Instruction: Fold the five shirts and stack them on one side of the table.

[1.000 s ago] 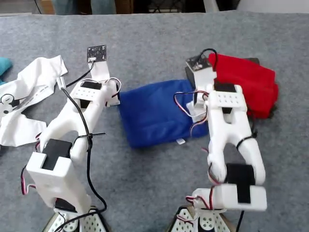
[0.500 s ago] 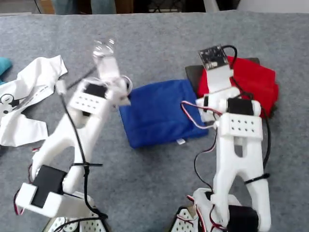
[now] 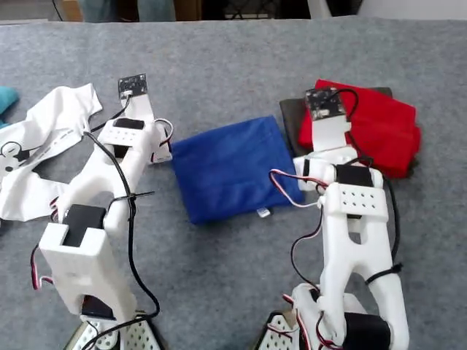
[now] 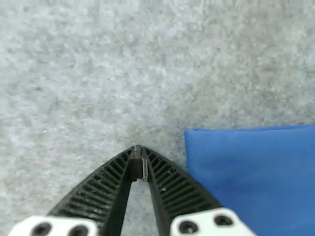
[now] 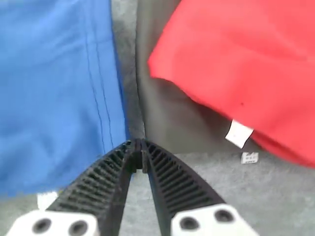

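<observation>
A folded blue shirt (image 3: 226, 168) lies mid-table. My left gripper (image 3: 163, 149) is shut with nothing in it, low over the bare carpet just beside the blue shirt's (image 4: 256, 172) corner; its tips (image 4: 137, 158) are pressed together. My right gripper (image 3: 298, 163) is also shut and empty, its tips (image 5: 138, 150) over the seam between the blue shirt (image 5: 54, 93) and a dark folded shirt (image 5: 167, 123). A folded red shirt (image 3: 368, 127) rests on that dark shirt (image 3: 290, 117). A white shirt (image 3: 44, 142) lies crumpled at the left.
A teal piece of cloth (image 3: 6, 98) pokes in at the far left edge. The grey carpeted table (image 3: 233, 65) has open room along the back and in front between the two arm bases. White labels (image 5: 239, 133) stick out of the red shirt.
The left arm rose, then came back down beside the blue shirt's corner. The right arm drew back off the blue shirt toward the stack. The blue shirt slid a little left.
</observation>
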Tool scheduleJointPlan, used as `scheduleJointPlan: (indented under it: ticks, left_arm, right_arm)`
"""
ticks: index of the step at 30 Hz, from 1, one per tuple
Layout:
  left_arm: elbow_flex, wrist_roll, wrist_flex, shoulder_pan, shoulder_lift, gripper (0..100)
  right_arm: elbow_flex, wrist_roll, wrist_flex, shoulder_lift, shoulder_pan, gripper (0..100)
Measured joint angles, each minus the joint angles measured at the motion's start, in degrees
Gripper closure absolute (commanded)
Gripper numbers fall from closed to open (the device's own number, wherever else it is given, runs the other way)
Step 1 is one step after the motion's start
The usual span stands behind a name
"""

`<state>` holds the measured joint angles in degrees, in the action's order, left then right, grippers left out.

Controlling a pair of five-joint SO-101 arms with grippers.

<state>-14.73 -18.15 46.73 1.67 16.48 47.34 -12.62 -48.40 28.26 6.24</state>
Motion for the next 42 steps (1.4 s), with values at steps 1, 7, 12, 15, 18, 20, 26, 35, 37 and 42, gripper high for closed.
scheduleJointPlan:
  ticks: [1,7,12,15,18,20,26,35,37,42]
  left_arm:
    - [0.09,0.09,0.18,0.09,0.00,97]
    - [0.09,0.18,0.53,0.18,0.00,97]
    - [0.97,0.18,0.53,-2.90,0.00,97]
    - [2.37,0.26,0.53,-5.98,0.00,97]
    - [2.81,0.00,0.53,-7.47,0.00,97]
    - [2.81,0.00,0.53,-7.91,0.00,97]
    - [2.81,0.00,0.00,-7.91,0.00,97]
    - [2.81,0.00,-0.09,-7.91,0.00,97]
    - [2.81,0.00,-0.09,-7.91,0.00,97]
    - [2.81,0.00,-0.09,-7.91,0.00,97]
  right_arm:
    - [0.00,2.29,0.00,0.00,0.00,93.8]
    - [-0.44,13.10,-1.67,0.00,-4.48,82.9]
    - [-4.75,23.38,-4.92,-4.31,-11.25,75.0]
    - [-8.53,30.15,-5.27,-10.29,-12.57,64.0]
    - [-13.01,35.87,-6.15,-17.23,-13.80,59.0]
    - [-16.18,38.68,-7.82,-21.45,-14.68,59.8]
    - [-23.74,44.22,-10.11,-34.64,-17.23,60.2]
    - [-31.38,45.27,-10.73,-48.09,-17.05,61.7]
    - [-32.62,45.27,-10.90,-49.49,-17.14,68.2]
    - [-33.41,45.27,-11.08,-50.37,-16.97,92.0]
